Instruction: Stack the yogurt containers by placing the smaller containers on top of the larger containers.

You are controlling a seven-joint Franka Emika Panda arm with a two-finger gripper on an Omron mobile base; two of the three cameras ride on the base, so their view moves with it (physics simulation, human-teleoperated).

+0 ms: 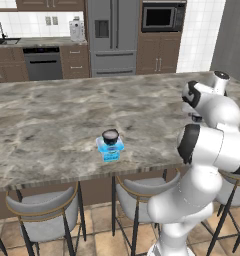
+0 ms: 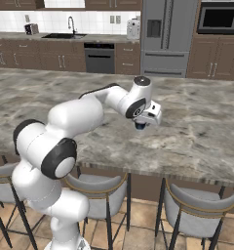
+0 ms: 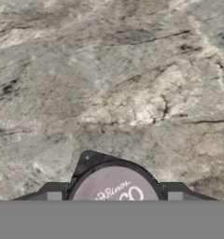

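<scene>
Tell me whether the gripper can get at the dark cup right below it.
It already has. The gripper holds the cup up off the counter, one fingertip on each side of it.

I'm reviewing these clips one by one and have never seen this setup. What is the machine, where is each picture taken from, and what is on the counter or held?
It is a white robot arm on a driving base, at a marble kitchen counter. Two pictures come from base cameras behind the arm, left and right; the third looks along the gripper. On the counter a light-blue tub already carries a small dark cup. In the hand view, the gripper's fingertips flank a second dark cup with a pale printed top. They grip it.
</scene>
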